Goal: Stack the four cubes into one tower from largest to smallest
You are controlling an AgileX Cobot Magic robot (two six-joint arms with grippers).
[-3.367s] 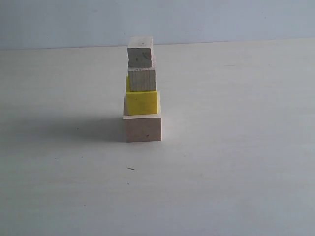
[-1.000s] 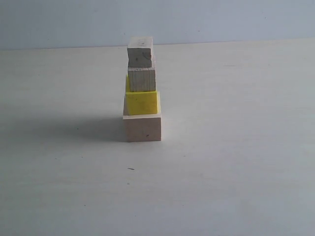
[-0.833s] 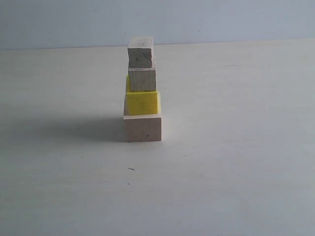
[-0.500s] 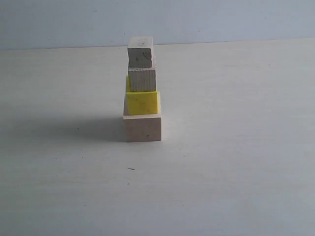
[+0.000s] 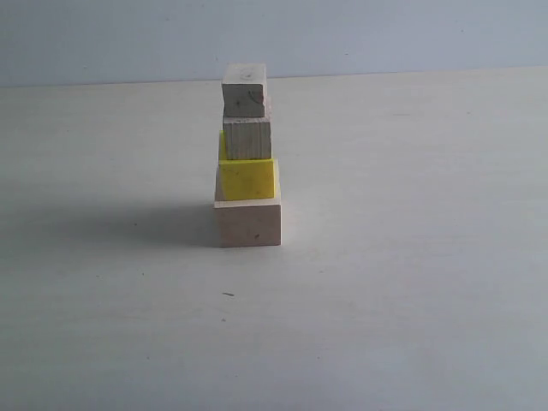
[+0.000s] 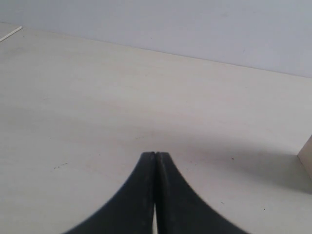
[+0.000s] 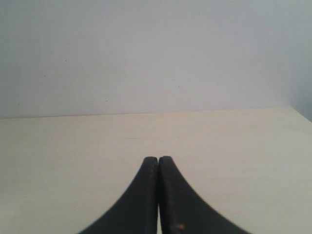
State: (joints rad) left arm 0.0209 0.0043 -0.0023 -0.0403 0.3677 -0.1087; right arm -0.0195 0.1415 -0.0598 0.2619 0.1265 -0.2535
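The tower stands in the middle of the exterior view. Its base is the large pale wooden cube. On it sits the yellow cube, then a small wooden cube, then a second small wooden cube on top, set slightly to the left. Neither arm shows in the exterior view. My left gripper is shut with nothing in it, well above bare table; a pale cube edge shows at the border of its wrist view. My right gripper is shut and empty, facing the wall.
The pale table spreads around the tower, with its shadow falling to the left. A plain grey-blue wall runs along the far table edge. A small dark speck lies in front of the tower.
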